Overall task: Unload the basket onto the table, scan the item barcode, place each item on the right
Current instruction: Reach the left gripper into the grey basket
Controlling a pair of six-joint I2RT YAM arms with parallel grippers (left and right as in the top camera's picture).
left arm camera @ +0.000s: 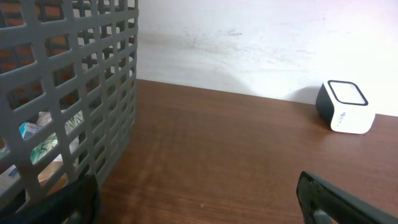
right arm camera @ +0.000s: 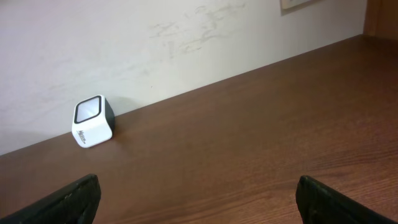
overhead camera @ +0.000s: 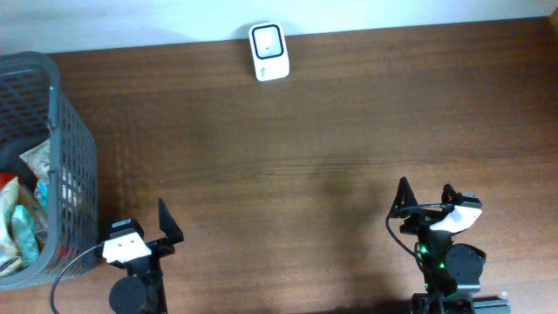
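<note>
Scanner point(overhead camera: 268, 51) sits at the far edge of the table point(overhead camera: 305, 131), well apart from both arms. Packets point(overhead camera: 22, 196) lie in the basket point(overhead camera: 74, 148) just beside the left gripper point(overhead camera: 139, 225). It and the right gripper point(overhead camera: 425, 196) gape wide, empty.

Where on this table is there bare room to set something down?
The table is bare between the white barcode scanner at the wall, the grey basket on the left, and the left gripper and right gripper at the near edge. Only the basket's inside is crowded, with packets.
</note>
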